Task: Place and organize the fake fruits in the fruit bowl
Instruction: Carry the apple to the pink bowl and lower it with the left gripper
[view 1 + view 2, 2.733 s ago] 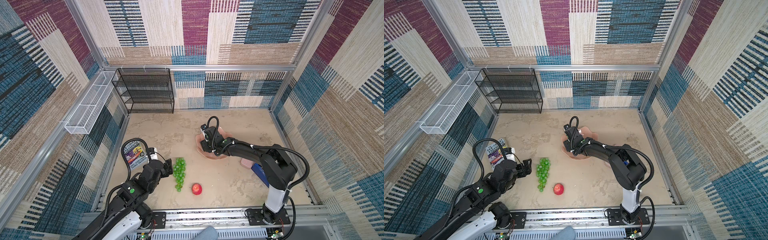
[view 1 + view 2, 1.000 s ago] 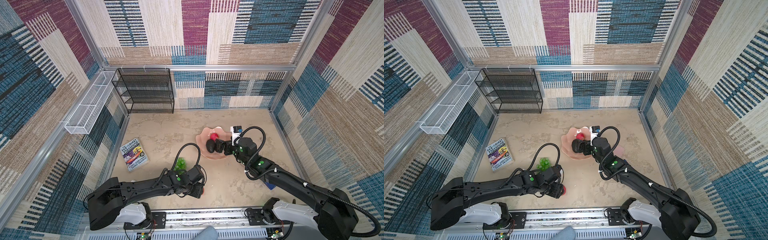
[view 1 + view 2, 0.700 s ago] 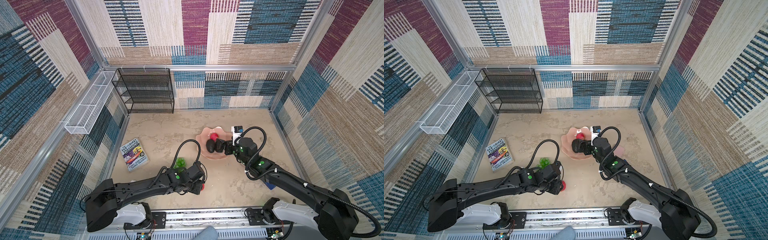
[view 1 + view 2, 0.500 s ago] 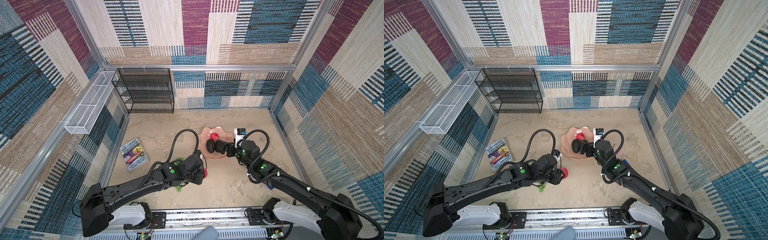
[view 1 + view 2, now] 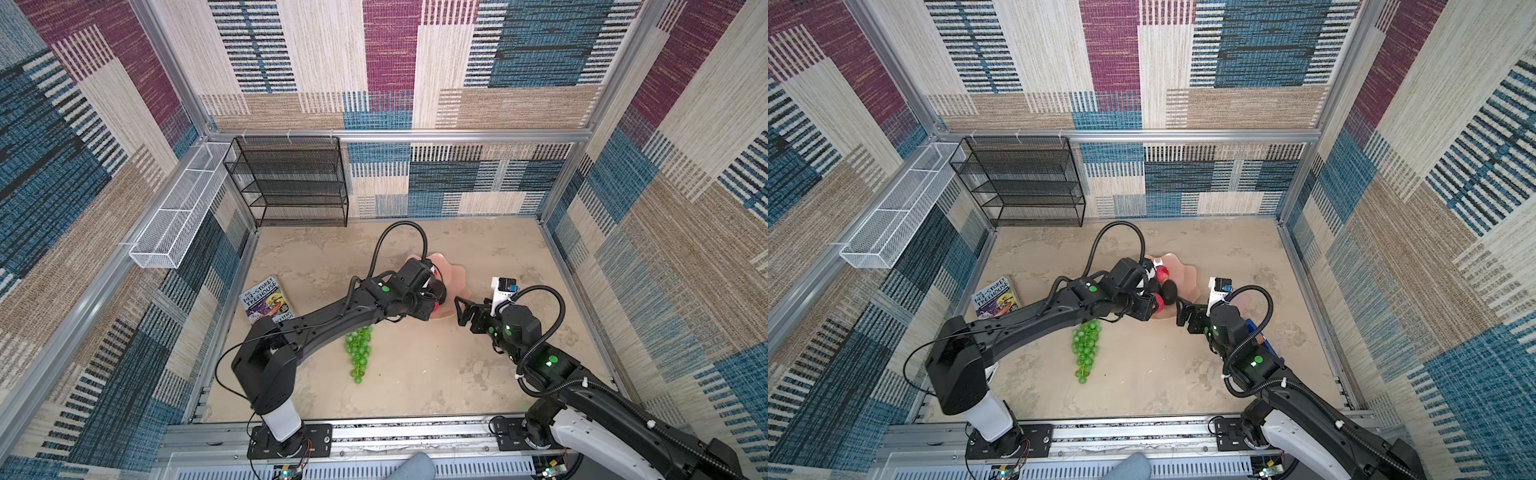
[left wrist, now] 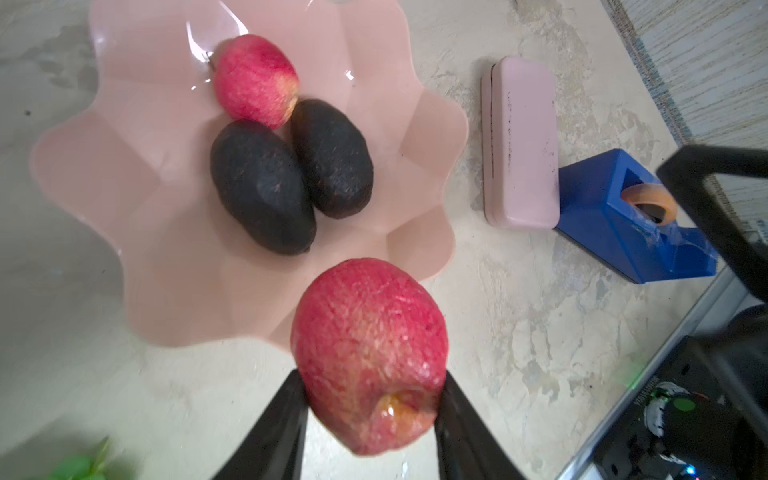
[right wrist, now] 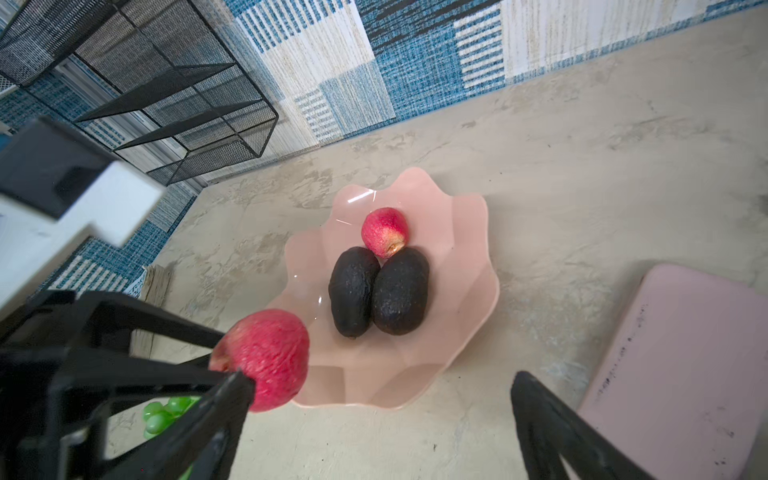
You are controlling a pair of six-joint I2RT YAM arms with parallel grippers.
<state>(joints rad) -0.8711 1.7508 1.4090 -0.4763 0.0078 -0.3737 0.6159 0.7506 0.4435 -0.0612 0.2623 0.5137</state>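
Patchwork carpet walls ring a beige tabletop where the left gripper clamps a red apple just above the near rim of the pink bowl, the right gripper gaping empty nearby, so the next move is likely to reach farther in beside the avocados and let go.

1. Robot test cell of the lab sort, not a lived-in room: a small booth boxed in by an aluminium frame.
2. Wall panels are patchwork carpet-like fabric in blue, maroon and beige.
3. The floor is a mottled beige tabletop. A metal rail runs along its near edge, with the left arm and right arm bolted on and their cables exposed.
4. Loose household props: black wire shelf, white mesh basket hung on the frame, children's book, fruit bowl, green grapes.
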